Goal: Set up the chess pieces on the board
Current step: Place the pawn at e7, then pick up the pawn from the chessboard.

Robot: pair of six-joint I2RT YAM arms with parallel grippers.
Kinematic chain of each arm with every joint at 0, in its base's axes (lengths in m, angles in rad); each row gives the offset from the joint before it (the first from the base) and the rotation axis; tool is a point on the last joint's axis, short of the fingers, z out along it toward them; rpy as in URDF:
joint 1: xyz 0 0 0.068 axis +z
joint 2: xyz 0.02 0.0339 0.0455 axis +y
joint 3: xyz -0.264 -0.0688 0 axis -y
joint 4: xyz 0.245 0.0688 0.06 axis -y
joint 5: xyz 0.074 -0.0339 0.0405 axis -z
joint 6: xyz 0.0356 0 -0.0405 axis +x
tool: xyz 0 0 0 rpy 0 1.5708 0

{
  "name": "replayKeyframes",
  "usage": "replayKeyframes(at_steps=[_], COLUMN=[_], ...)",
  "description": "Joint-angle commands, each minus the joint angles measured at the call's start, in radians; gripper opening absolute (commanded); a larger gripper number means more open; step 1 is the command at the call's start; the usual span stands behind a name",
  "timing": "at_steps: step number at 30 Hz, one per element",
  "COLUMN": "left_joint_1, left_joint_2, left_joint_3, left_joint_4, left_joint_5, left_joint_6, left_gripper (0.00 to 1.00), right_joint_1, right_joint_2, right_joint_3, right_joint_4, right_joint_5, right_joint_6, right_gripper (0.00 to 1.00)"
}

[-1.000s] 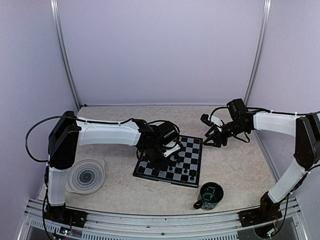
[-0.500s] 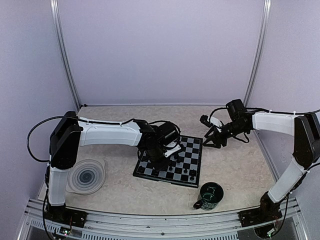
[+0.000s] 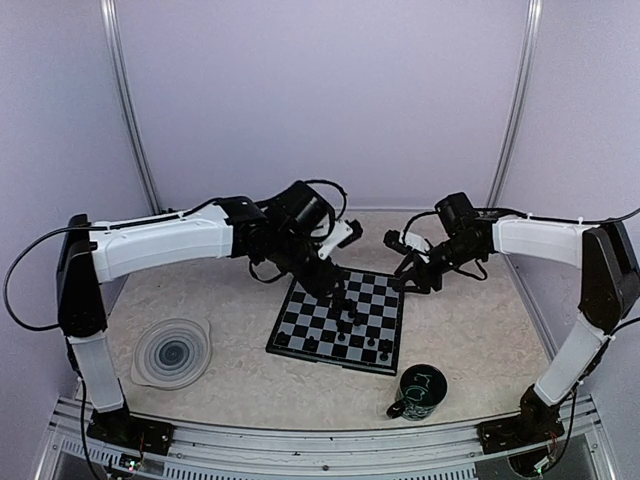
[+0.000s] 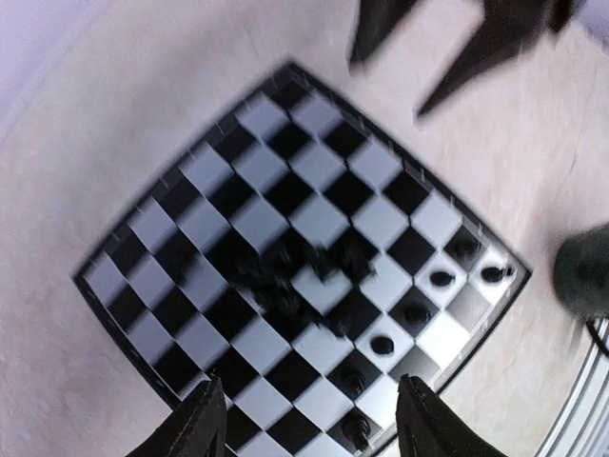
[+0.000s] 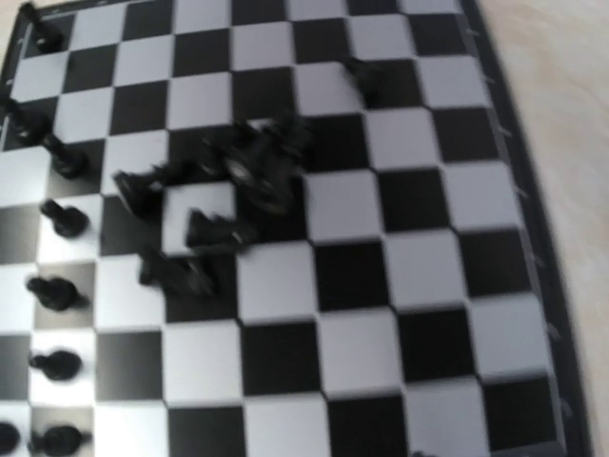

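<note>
The board [image 3: 300, 327] lies mid-table. Several black chess pieces stand along its near edge [image 3: 340, 350], and more lie in a heap [image 3: 350, 320] near its middle. The left wrist view looks down on the board [image 4: 209, 171] and that heap [image 4: 285, 271], with standing pieces [image 4: 381, 345] at the right. My left gripper [image 3: 338, 292] hovers over the far side of the board, open [image 4: 314, 430] and empty. My right gripper [image 3: 408, 280] hangs at the far right corner, its fingers spread [image 4: 390, 86]. Its wrist view shows only the board [image 5: 381, 286], the heap [image 5: 228, 181] and a row of standing pieces [image 5: 57, 219].
A dark green mug [image 3: 418, 393] stands in front of the board's right corner and shows blurred in the left wrist view [image 4: 582, 271]. A round grey spiral plate [image 3: 172, 352] lies at the near left. White walls and metal posts enclose the table.
My left arm has lifted off the board and swung towards its far side, and its jaws have opened. My right gripper has shifted left towards the board's far right corner.
</note>
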Motion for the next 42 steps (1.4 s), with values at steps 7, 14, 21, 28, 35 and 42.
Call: replayKeyframes(at_steps=[7,14,21,28,35,42], left_joint_1=[0.239,0.232,0.245,0.279,0.287,0.291], left_joint_2=[-0.213,-0.212,-0.210,-0.246,-0.261,-0.253], left_joint_3=[-0.320,-0.345,-0.339,-0.350,-0.360,-0.355], left_joint_4=[0.544,0.520,0.503,0.517,0.529,0.523], left_joint_5=[0.128,0.052,0.005,0.009,0.012,0.031], left_joint_6=[-0.241,-0.248,-0.282,-0.297,-0.300,-0.299], left_gripper=[0.62,0.62,0.63,0.63,0.63,0.63], right_joint_1=[0.169,0.215,0.223,0.227,0.242,0.246], right_joint_2=[0.208,0.373,0.516,0.617,0.690,0.747], right_joint_3=[0.221,0.426,0.624,0.748,0.818,0.869], right_joint_4=[-0.098,-0.140,-0.166,-0.199,-0.218,-0.229], right_joint_5=[0.150,0.182,0.191,0.142,0.134,0.143], right_joint_6=[-0.015,0.055,0.085,0.038,0.014,0.004], right_gripper=[0.39,0.39,0.40,0.47,0.47,0.47])
